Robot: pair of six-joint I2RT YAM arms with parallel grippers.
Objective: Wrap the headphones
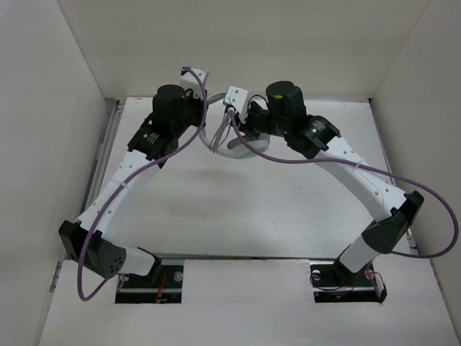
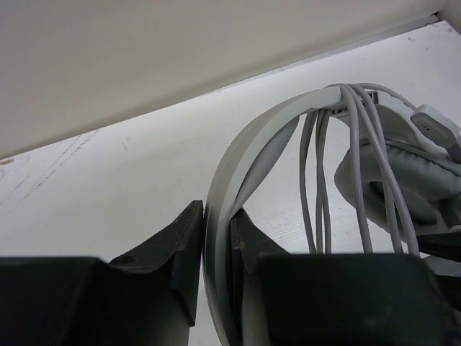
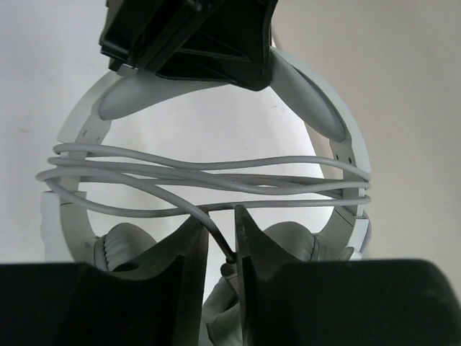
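Now, left hand: clamped on headphones, bracing them for winding.
Right hand: narrow gap; cord end between, seemingly loose.

I have the top camera high behind the rig, looking down and forward over the whole worktop, with the headphones small near 12 o'clock. The left wrist camera looks past the left fingers, very close and edge-on to the headband. The right wrist camera looks past the right fingers, equally close and square into its arch, so all three views share the headphones.
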